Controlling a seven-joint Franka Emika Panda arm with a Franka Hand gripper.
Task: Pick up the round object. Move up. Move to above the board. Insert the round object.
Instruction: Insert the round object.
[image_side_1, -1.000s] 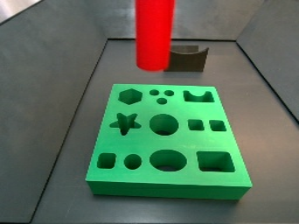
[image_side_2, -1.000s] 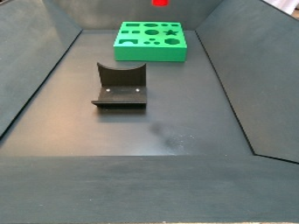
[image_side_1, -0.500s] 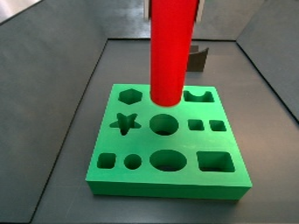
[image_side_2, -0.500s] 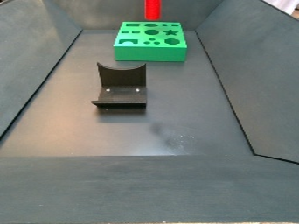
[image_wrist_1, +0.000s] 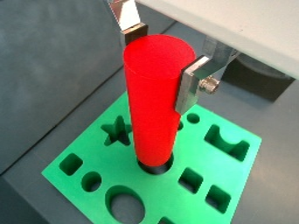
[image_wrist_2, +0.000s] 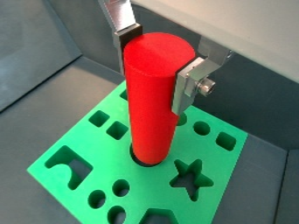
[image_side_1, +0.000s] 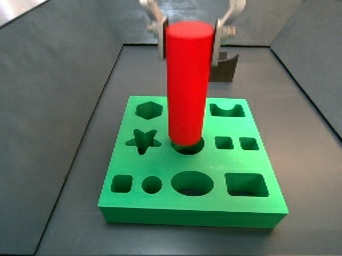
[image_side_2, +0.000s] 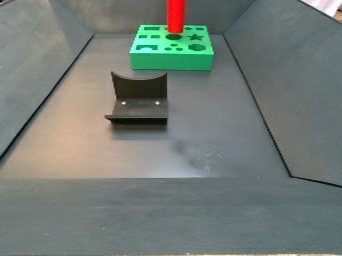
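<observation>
Both wrist views show the gripper clamping the tall red cylinder peg, its tip just over a round hole of the thick green board, and both side views show the dark fixture

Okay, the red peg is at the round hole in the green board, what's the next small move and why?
Probably a short, straight push down, gripper kept shut. In both wrist views the round object stands upright with its lower end just over a round hole of the board, fingers clamping its top. All of its length is above the board, so it looks not yet inserted.
</observation>
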